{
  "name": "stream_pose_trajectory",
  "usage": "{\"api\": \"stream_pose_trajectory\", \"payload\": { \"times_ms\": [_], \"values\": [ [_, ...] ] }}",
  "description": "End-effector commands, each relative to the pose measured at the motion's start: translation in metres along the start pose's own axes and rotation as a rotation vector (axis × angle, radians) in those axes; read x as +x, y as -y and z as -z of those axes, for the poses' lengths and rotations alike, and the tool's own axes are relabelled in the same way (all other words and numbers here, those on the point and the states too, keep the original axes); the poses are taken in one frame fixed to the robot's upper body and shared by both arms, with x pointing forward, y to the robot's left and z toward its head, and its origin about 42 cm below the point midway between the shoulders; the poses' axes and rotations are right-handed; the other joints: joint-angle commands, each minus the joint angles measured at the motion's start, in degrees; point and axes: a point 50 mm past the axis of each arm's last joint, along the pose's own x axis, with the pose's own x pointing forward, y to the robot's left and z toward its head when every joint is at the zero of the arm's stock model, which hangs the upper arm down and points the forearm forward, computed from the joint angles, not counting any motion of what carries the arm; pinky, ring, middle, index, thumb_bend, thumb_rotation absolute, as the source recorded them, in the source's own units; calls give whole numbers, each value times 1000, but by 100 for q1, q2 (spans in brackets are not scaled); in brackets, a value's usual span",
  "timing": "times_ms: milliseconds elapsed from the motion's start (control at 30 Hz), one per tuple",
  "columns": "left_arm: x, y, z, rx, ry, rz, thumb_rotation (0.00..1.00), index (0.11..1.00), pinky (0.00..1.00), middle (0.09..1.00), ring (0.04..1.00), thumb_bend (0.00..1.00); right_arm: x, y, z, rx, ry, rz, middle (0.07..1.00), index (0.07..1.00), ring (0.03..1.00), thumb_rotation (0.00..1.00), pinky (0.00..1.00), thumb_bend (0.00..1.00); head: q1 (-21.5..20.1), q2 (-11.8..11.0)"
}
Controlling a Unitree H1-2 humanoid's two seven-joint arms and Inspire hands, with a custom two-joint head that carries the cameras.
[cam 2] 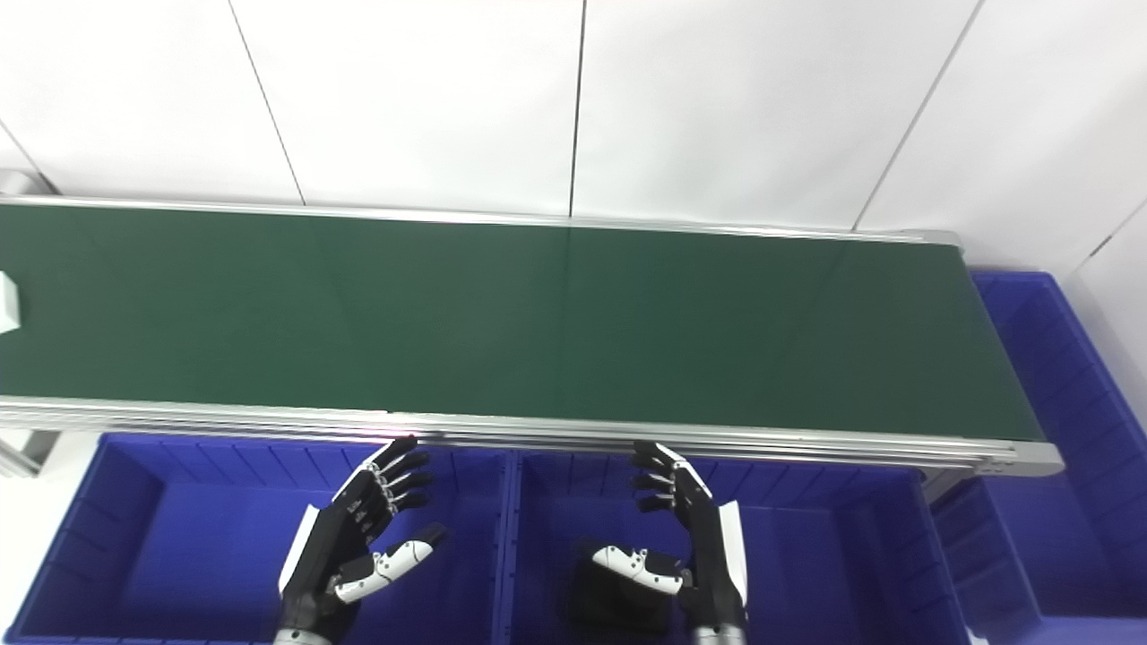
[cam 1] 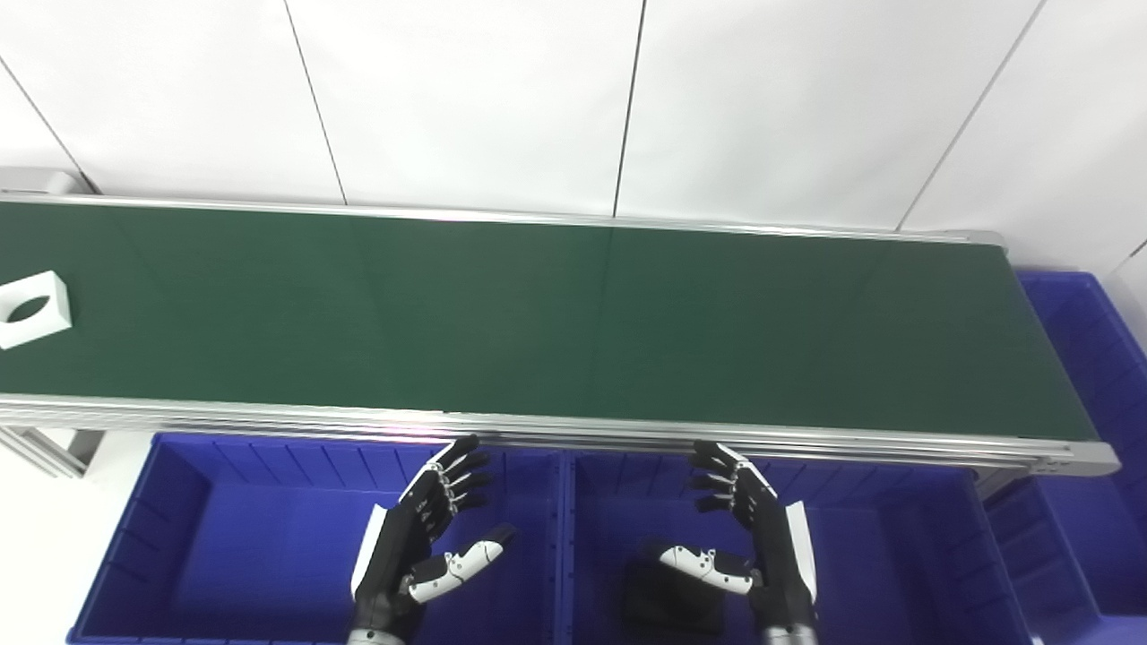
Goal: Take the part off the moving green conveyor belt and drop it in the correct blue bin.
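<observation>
The white part (cam 1: 33,308), a square block with a round hole, lay at the far left of the green conveyor belt (cam 1: 556,313). It looked rigid and light, best pinched across its flat outer sides. The left hand (cam 1: 428,528) and right hand (cam 1: 745,528) hovered empty, fingers spread, over the blue bins (cam 1: 206,537); white wall panels stood behind.

White part (cam 1: 34,309) at belt's (cam 1: 538,313) left end cut by picture edge. Dark thing (cam 1: 672,598) in bin (cam 1: 896,537) half hidden behind right hand (cam 1: 748,537).
</observation>
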Motion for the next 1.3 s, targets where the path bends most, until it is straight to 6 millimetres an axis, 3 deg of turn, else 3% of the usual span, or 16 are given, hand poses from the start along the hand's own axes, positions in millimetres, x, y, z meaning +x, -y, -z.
{"api": "stream_pose_trajectory", "payload": {
  "times_ms": [0,200,400,533,567,667,700,733,833,1000,1267],
  "values": [
    [5,2,-9,-5,69,8,0,841,725,815,767,541,6,0,-12,28,84,8,742,759,676,52,567,735,-3,3],
    [5,2,-9,-6,68,2,0,842,731,815,770,542,6,0,-12,31,82,5,741,760,675,51,564,736,56,-16],
    [6,6,-9,8,68,-2,0,836,734,806,761,550,6,4,-9,18,76,2,740,757,680,74,573,725,495,-196],
    [7,12,-5,6,56,-8,0,824,734,797,753,577,5,10,-2,12,54,-1,746,762,683,58,578,715,1250,-447],
    [8,15,-4,7,51,-9,0,822,732,795,751,591,5,13,0,11,48,-2,747,765,685,52,581,710,1683,-612],
    [11,22,-1,9,42,-2,0,813,724,789,748,643,5,19,4,25,28,-2,765,775,709,4,605,665,2023,-737],
    [13,25,1,9,36,5,0,812,723,789,748,646,5,21,7,26,17,-3,766,776,711,3,607,663,2418,-913],
    [14,27,2,9,33,10,0,807,722,785,746,669,5,23,9,27,9,-5,772,784,717,1,619,644,2418,-913],
    [18,34,6,11,20,16,0,789,709,770,728,744,4,27,17,38,-24,0,779,802,714,0,632,612,2895,-1192],
    [22,42,9,24,13,17,0,768,688,753,707,806,6,30,20,67,-44,-7,810,833,746,0,674,550,3177,-1459],
    [25,43,12,35,4,12,0,752,669,746,703,818,10,30,25,52,-58,-24,837,864,778,0,708,499,3208,-1723]
  ]
}}
